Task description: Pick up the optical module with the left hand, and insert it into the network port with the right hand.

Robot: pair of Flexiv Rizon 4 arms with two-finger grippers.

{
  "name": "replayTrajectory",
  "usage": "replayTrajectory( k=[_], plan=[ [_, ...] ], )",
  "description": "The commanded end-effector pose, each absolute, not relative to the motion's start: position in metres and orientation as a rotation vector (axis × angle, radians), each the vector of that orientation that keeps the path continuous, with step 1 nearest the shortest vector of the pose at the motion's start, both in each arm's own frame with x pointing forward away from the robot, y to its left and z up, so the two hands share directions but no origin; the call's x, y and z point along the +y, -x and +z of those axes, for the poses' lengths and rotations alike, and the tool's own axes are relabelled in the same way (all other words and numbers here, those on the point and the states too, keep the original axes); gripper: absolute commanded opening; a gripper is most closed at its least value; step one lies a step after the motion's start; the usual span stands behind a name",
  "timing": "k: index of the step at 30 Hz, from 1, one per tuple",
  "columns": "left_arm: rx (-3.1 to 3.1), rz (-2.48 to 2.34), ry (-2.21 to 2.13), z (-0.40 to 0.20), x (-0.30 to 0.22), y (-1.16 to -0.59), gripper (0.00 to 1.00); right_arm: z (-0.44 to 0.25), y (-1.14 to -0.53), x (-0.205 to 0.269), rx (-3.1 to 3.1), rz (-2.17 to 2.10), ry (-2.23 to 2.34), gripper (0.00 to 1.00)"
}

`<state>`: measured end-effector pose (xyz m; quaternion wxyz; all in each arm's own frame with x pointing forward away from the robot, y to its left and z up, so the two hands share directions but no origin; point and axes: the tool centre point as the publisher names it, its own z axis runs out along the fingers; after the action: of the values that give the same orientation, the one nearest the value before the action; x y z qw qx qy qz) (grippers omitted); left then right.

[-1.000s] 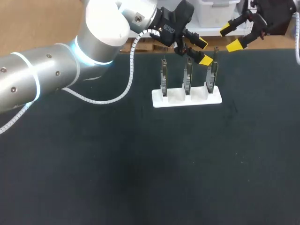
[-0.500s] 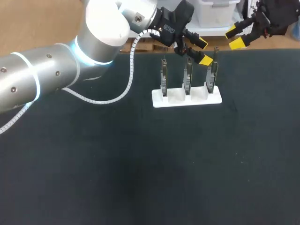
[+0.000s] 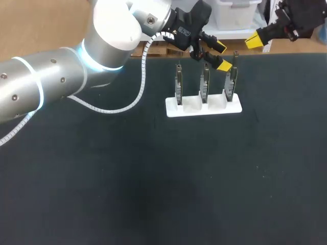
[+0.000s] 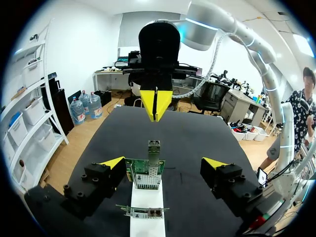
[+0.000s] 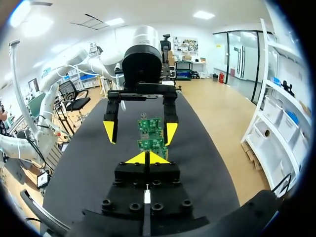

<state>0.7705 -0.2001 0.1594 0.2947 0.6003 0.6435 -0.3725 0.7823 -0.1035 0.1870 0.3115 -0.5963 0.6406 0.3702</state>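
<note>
Three thin pieces [image 3: 204, 81]: they stand up straight in a row in the white holder [image 3: 173, 109], at the far side of the dark table [image 3: 153, 178].
Optical module [image 4: 146, 173]: it looks to be the small silver stick on top of the green board at the right end of that row. In the left wrist view it sits between your left fingers. It is not picked up yet.
Left gripper [image 3: 222, 56]: its fingers are wide apart, one on each side of the row. They touch nothing.
Right gripper [image 3: 256, 42]: its yellow tips are pressed together with nothing in them. It hangs up past the right end of the row, well apart from the holder.
Network port: too small for you to tell which part it is.
How it will feel: most likely light, stiff and easy to break. The thin edge may crack if you squeeze hard.
Where to hold: take it by the two flat sides near the top, on the metal part, not on the tiny bits. Lift it straight up so it does not catch in its slot.
</note>
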Motion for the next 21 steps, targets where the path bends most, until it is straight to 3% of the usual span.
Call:
replayTrajectory(
  k=[1,21],
  plan=[
    [1.715,-0.993,-1.604,0.16,-0.201,-0.773,1.0,0.187,-0.778,-0.096,1.686,0.972,1.575,0.0],
    [1.715,-0.993,-1.604,0.16,-0.201,-0.773,1.0,0.183,-0.783,-0.07,1.652,1.0,1.621,0.0]
  ],
)
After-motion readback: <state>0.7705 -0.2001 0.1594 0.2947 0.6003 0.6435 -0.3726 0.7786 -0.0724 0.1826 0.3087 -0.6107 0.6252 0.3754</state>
